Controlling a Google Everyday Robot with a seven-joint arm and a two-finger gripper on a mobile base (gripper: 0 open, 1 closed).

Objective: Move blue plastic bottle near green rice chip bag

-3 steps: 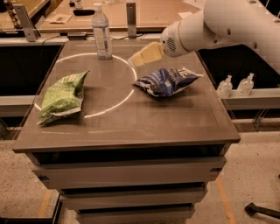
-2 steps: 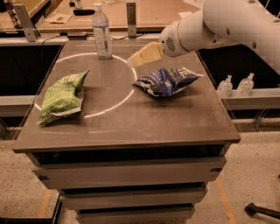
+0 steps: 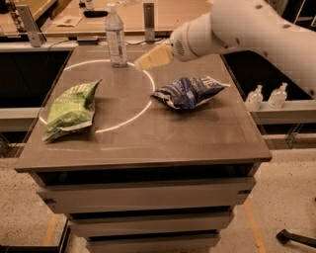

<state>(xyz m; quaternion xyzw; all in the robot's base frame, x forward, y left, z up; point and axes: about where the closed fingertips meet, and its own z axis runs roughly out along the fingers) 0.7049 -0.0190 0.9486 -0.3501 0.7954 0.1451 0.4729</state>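
Note:
The blue plastic bottle (image 3: 116, 35), clear with a white cap and a pale label band, stands upright at the back of the table top, left of centre. The green rice chip bag (image 3: 72, 107) lies flat near the table's left edge, closer to me. My gripper (image 3: 147, 60) hangs above the table at the end of the white arm, just right of the bottle's base and apart from it, holding nothing that I can see.
A dark blue snack bag (image 3: 190, 92) lies right of centre. A white circle line (image 3: 133, 116) is marked on the grey table (image 3: 163, 143). Two small pump bottles (image 3: 266, 96) stand on a ledge at right. A wooden counter (image 3: 163, 15) lies behind.
The gripper has crept slightly left toward the bottle. The bottle and both bags have not moved.

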